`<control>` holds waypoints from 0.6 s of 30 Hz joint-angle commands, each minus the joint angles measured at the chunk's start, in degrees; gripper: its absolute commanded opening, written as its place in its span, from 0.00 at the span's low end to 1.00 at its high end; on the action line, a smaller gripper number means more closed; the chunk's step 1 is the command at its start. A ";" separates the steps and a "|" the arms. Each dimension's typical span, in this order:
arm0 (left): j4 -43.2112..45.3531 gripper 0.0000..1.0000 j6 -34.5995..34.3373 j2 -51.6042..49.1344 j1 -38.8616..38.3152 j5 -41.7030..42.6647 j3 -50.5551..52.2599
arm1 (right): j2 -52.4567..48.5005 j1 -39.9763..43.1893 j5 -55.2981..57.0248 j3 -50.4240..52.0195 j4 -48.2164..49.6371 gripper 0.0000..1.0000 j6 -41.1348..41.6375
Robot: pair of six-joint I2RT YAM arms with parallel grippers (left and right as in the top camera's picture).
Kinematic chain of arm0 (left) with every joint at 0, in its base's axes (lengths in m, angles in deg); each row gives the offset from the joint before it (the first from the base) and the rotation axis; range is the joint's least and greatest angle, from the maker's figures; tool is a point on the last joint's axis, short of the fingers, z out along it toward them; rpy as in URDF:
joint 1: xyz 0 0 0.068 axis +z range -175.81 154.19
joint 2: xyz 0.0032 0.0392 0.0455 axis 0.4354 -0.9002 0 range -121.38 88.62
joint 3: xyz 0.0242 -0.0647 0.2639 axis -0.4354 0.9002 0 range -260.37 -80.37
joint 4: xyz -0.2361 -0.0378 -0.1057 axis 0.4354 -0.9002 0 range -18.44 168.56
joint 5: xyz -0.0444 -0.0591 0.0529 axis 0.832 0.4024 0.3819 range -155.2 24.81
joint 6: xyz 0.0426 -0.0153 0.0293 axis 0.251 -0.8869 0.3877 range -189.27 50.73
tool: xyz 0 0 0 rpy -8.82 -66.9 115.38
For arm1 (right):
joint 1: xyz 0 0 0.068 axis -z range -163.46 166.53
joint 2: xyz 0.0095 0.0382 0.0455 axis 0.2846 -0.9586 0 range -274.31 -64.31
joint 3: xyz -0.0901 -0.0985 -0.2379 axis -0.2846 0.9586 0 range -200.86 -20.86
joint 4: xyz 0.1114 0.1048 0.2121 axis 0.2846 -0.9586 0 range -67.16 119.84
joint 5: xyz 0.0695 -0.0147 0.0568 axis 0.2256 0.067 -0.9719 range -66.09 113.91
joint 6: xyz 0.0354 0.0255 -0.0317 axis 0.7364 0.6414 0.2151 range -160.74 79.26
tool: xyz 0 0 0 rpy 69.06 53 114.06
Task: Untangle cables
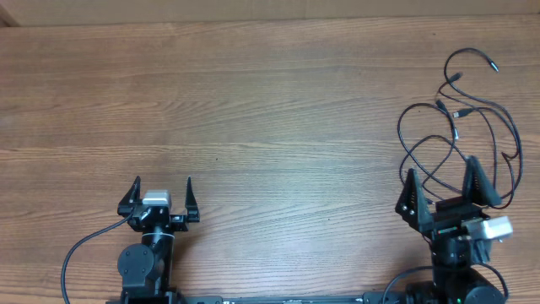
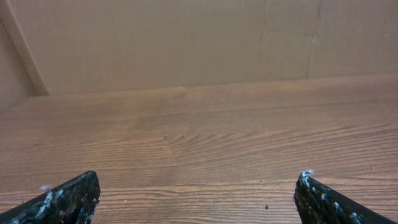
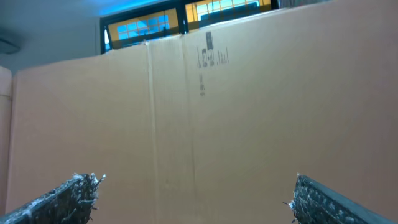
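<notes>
The cables (image 1: 456, 127) are thin black cords lying in tangled loose loops on the wooden table at the far right, with small plugs at their upper ends. My right gripper (image 1: 441, 175) stands open at the near edge, its fingertips high above the lower loops of the tangle, not touching them. Its wrist view shows only a cardboard wall between the wide-apart fingertips (image 3: 84, 186), no cables. My left gripper (image 1: 162, 184) is open at the near left, far from the cables, with bare wood between its fingertips (image 2: 81, 190).
A cardboard wall (image 2: 186, 43) stands along the table's far edge. The wooden tabletop (image 1: 253, 110) spreads across the middle and left. A thicker black arm cable (image 1: 80, 249) loops by the left arm's base.
</notes>
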 commanded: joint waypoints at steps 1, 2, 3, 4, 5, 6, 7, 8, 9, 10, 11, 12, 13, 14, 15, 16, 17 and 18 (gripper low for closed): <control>-0.02 1.00 1.31 0.61 0.31 0.26 0.24 | 0.44 -0.26 0.07 3.19 3.13 1.00 -0.26; -0.02 1.00 1.31 0.61 0.31 0.26 0.24 | 0.44 -0.26 0.07 3.91 4.33 1.00 -0.26; 0.00 1.00 1.31 0.61 0.31 0.26 0.24 | 0.44 -0.26 0.15 4.81 5.70 1.00 -0.26; -0.02 1.00 1.31 0.61 0.31 0.26 0.24 | 0.44 -0.26 0.52 4.70 5.01 1.00 -0.28; -0.02 1.00 1.31 0.61 0.31 0.26 0.24 | 0.44 -0.26 0.48 4.70 4.76 1.00 -0.26; 0.00 1.00 1.31 0.61 0.31 0.26 0.24 | 0.44 -0.26 0.59 4.70 4.20 1.00 -0.26; -0.02 1.00 1.31 0.61 0.31 0.26 0.24 | 0.44 -0.26 0.92 4.70 3.72 1.00 -0.26; -0.02 1.00 1.31 0.61 0.31 0.26 0.24 | 0.44 -0.26 1.31 4.70 1.84 1.00 -0.26; -0.02 1.00 1.31 0.61 0.31 0.26 0.24 | 0.44 -0.26 1.44 4.70 0.85 1.00 -0.26; -0.02 1.00 1.31 0.61 0.31 0.26 0.24 | 0.44 -0.26 1.57 4.70 -1.53 1.00 -0.26; -0.02 0.99 1.31 0.61 0.31 0.26 0.24 | 0.44 -0.26 1.55 4.70 -5.03 1.00 -0.26; -0.02 0.99 1.31 0.61 0.31 0.26 0.24 | 0.44 -0.26 1.55 4.70 -6.75 1.00 -0.26; 0.00 0.99 1.31 0.61 0.31 0.26 0.24 | 0.44 -0.26 1.55 4.70 -10.27 1.00 -0.26; -0.02 1.00 1.31 0.61 0.31 0.26 0.24 | 0.44 -0.26 1.55 4.70 -12.17 1.00 -0.24; -0.02 1.00 1.31 0.61 0.31 0.26 0.24 | 0.44 -0.26 1.55 4.70 -14.99 1.00 -0.24; -0.02 1.00 1.31 0.61 0.31 0.26 0.24 | 0.44 -0.26 1.55 4.70 -17.35 1.00 -0.26; -0.02 1.00 1.31 0.61 0.31 0.26 0.24 | 0.44 -0.26 1.55 4.70 -19.34 1.00 -0.26; -0.02 0.99 1.31 0.61 0.31 0.26 0.24 | 0.44 -0.26 1.55 4.70 -21.00 1.00 -0.24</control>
